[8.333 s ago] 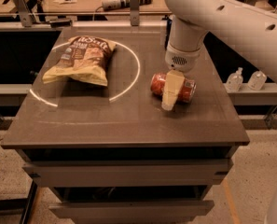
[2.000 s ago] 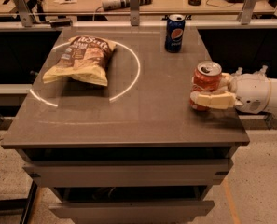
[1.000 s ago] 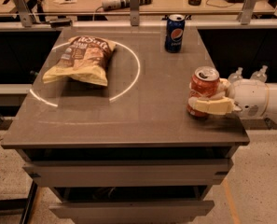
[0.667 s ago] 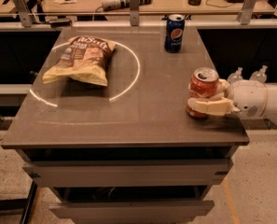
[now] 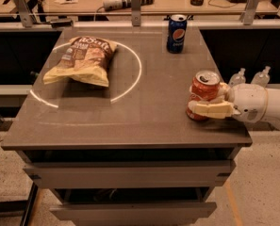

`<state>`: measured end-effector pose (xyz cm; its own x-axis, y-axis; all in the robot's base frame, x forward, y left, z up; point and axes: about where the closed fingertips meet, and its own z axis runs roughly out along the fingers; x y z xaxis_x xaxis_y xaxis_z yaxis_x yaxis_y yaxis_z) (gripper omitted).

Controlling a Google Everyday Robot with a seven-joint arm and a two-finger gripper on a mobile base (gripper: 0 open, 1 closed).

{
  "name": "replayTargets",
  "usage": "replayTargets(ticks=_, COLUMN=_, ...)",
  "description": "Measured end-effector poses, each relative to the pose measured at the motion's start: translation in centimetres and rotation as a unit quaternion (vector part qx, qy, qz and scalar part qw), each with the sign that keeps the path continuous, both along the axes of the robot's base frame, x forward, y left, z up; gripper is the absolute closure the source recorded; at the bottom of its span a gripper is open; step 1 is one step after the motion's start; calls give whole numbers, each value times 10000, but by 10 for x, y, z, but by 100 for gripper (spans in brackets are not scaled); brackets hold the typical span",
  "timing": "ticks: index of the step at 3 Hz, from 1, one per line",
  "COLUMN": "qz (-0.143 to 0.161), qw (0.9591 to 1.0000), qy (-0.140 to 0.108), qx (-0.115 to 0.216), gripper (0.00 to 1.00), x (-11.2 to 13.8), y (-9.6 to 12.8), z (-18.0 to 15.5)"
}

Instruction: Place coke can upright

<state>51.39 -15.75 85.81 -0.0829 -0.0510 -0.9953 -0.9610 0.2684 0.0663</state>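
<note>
The coke can point(image 5: 205, 85), red-orange with a silver top, stands upright on the grey table point(image 5: 153, 112) near its right edge. My gripper point(image 5: 199, 103) reaches in from the right, its white arm point(image 5: 262, 105) level with the table top. The cream fingers point(image 5: 210, 109) close around the lower part of the can, one in front and one mostly hidden behind it. The can's base seems to rest on the table surface.
A dark blue Pepsi can point(image 5: 177, 33) stands upright at the back of the table. A yellow-and-brown chip bag point(image 5: 81, 60) lies at the left inside a white circle marking. The table's right edge is right beside the coke can.
The coke can, earlier lying on its side mid-table, now stands upright at the right edge. Over the last two seconds it moved slightly left and down; it has been nearly still in the last second.
</note>
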Motion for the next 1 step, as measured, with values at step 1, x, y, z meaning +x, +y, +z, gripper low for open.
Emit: replayTargets(ticks=1, qz=22, qw=10000, qy=-3, qx=0, gripper=60, x=0, y=2, z=0)
